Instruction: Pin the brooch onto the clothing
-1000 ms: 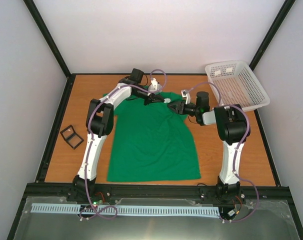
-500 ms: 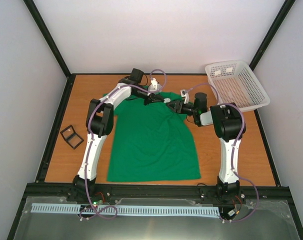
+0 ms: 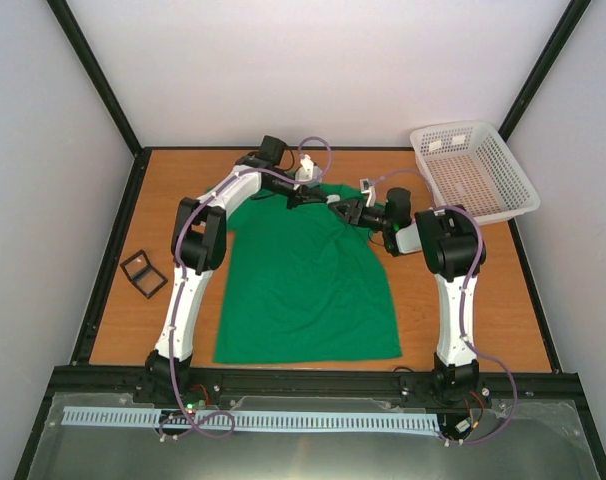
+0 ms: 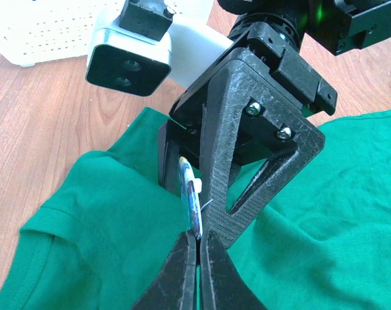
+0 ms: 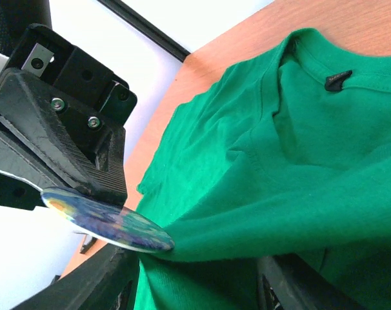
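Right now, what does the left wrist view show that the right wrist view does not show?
Only the left wrist view shows the white basket and the right arm's wrist camera, and it sees the brooch edge-on. Only the right wrist view shows the brooch's bluish face and the dark collar label. Both show the brooch held by the left gripper, the green shirt and the wooden table.

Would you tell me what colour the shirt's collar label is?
Black label, clearest in the right wrist view.
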`<state>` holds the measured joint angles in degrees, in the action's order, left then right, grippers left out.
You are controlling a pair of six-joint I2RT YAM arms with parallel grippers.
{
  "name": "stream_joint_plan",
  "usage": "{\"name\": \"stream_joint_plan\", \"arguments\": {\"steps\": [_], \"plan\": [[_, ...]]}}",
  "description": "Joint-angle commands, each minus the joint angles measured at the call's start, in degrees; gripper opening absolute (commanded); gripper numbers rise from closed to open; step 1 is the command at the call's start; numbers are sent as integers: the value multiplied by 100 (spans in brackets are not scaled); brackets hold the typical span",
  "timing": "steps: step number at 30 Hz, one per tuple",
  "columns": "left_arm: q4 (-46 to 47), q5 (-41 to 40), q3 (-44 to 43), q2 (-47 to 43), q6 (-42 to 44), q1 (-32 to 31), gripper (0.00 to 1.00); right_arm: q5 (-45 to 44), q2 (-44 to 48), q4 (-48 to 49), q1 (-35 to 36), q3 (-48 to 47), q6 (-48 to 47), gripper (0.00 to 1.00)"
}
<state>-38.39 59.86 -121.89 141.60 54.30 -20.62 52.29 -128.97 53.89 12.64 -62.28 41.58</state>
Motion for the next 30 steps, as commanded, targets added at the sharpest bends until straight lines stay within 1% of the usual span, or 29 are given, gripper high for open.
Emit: {"name": "stream_joint_plan", "arguments": {"steps": [1,7,11,22,30], "plan": [[-96,349,-249,52,27,26,1,-283,-115,411,36,-131,377,49],[-140,395,-222,43,76,23,1,-447,-155,563,34,-204,833,47],[-228,405,-222,34,141,23,1,-463,-146,421,31,-327,1009,47],[-362,404,-200,-5,371,-37,1,-185,-201,-214,15,-641,998,47],[-300,422,-90,-86,401,-59,1,-268,-288,-203,-6,-704,1244,47]]}}
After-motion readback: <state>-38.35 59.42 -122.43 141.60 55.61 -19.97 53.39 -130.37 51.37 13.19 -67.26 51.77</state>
